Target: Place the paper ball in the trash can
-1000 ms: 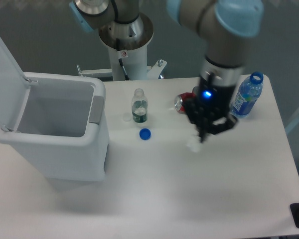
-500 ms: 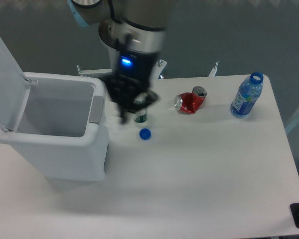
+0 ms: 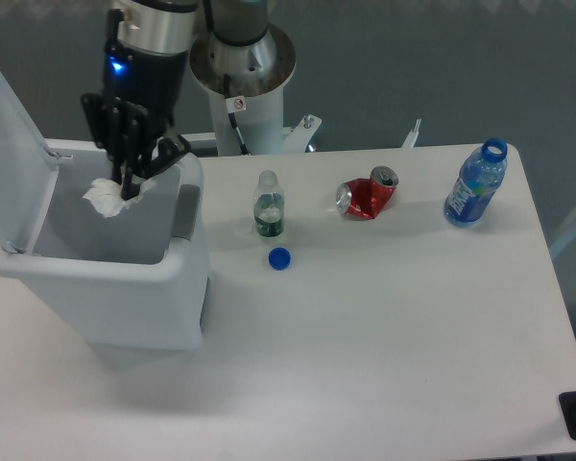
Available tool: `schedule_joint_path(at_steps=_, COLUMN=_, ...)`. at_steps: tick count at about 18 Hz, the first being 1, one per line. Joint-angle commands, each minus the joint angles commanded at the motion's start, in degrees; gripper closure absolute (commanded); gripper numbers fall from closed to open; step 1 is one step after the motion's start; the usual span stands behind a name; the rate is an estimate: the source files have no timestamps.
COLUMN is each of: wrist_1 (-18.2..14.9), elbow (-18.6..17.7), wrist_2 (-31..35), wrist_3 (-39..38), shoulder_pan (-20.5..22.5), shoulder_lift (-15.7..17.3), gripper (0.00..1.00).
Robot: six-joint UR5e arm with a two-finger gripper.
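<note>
White table (image 3: 384, 327) against a dark grey floor, with the arm's pedestal (image 3: 242, 72) at its far edge. Trash can (image 3: 106, 288), lid raised, on the table's left. Gripper (image 3: 130, 182) over the open bin, fingers pinching the paper ball (image 3: 103, 197).

A small crumpled white paper ball (image 3: 103, 197) is hanging over the open mouth of a large white rectangular trash can (image 3: 106, 288), whose hinged lid is standing raised at the left, grey handle facing right
</note>
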Motion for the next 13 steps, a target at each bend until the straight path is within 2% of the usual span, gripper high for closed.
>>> schedule_joint_path(at_steps=6, wrist_1=0.4, elbow=1.7, wrist_2=0.9, wrist_3=0.0, shoulder_pan=1.0, shoulder_lift=-0.1, gripper=0.0)
schedule_joint_path(at_steps=9, wrist_1=0.5, elbow=2.0, wrist_2=3.9, wrist_3=3.2, shoulder_pan=6.9, shoulder_lift=-0.3, gripper=0.0)
schedule_joint_path(at_steps=12, wrist_1=0.4, elbow=1.7, wrist_2=4.3, wrist_3=12.8, shoulder_pan=14.2, shoulder_lift=-0.8, gripper=0.0)
schedule_joint_path(at_steps=13, wrist_1=0.4, elbow=1.7, wrist_2=4.3, wrist_3=15.0, shoulder_pan=16.8, shoulder_lift=-1.8, gripper=0.0)
